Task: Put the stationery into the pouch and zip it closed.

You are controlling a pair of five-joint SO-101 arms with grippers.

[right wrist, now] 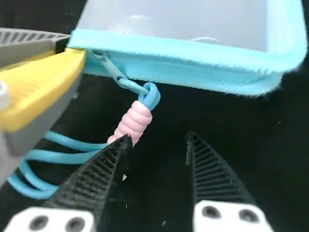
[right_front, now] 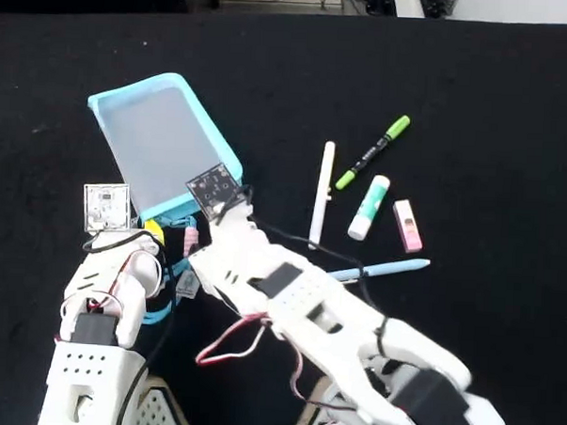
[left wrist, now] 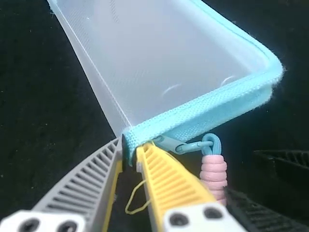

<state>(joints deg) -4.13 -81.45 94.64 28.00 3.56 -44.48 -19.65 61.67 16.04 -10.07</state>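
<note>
1. High view: the pouch (right_front: pixel 160 141) lies flat toward the desk's (right_front: pixel 496 90) left edge. The white pen (right_front: pixel 321 193), green marker (right_front: pixel 373 152) and glue stick (right_front: pixel 369 207) lie loose nearer the middle (none inside).
2. Left wrist view: the left jaws pinch the pouch's zip-end corner. The pouch looks light and floppy, so it needs this anchor.
3. Right wrist view: the right jaws stand apart and empty, with one tip touching the pink coil (right wrist: pixel 133 121) on the zip pull, likely the best grip.

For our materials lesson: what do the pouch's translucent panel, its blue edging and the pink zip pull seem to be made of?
Pouch panel: probably frosted flexible plastic, semi-matt; translucent with soft glints.
Blue edging: looks like woven fabric tape; visible weave, fuzzy edges.
Pink zip pull: likely wound cord or moulded rubber, matt; stacked coils, can't tell which.
</note>
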